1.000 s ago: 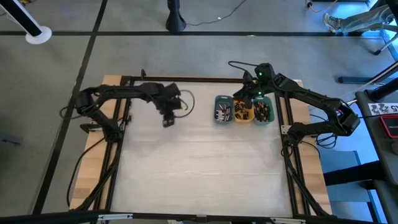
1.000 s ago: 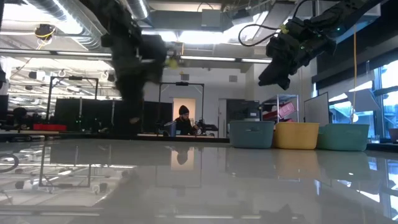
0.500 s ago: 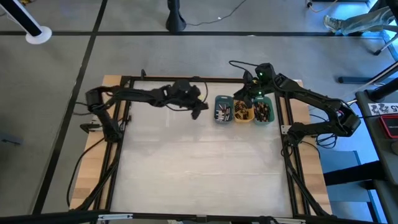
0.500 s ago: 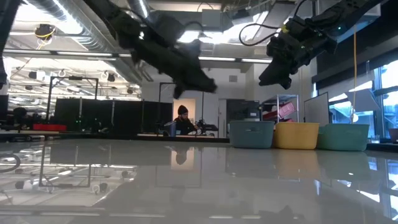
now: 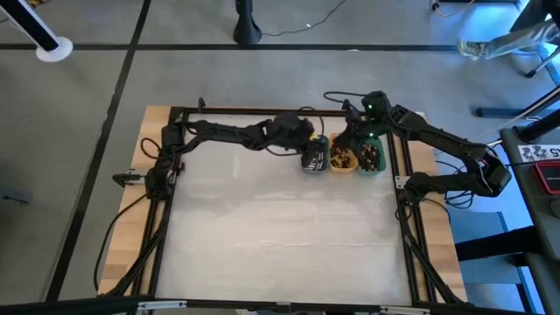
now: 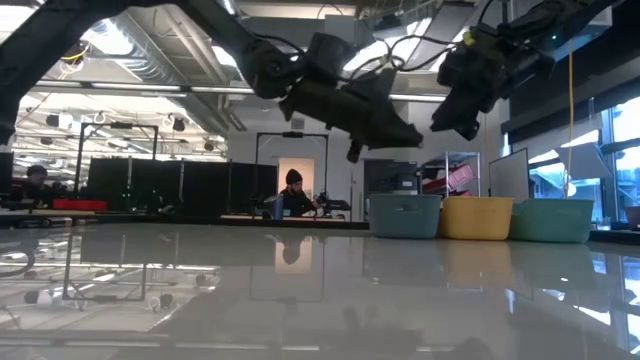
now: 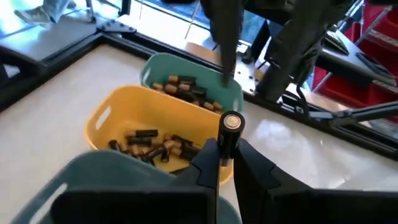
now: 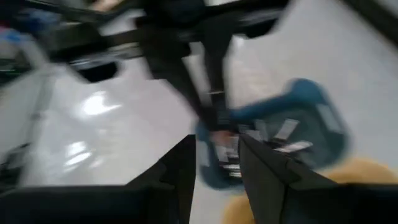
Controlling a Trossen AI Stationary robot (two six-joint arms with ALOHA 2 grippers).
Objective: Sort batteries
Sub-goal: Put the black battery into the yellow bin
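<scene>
batteries fill three small trays in a row at the far side of the surface (image 5: 280, 236) — a slate-blue tray (image 5: 315, 156), an orange tray (image 5: 341, 158) and a green tray (image 5: 371, 157). one battery (image 7: 229, 132) stands clamped upright between the fingers of the left end effector (image 7: 227, 155), which hangs above the blue tray's edge, with the orange tray's batteries (image 7: 152, 144) just beyond it. the right end effector (image 8: 217, 163) hovers over the far side of the trays, its fingers apart with nothing between them — the blue tray shows past them. beyond the surface, a person (image 6: 294, 196) sits in the room.
</scene>
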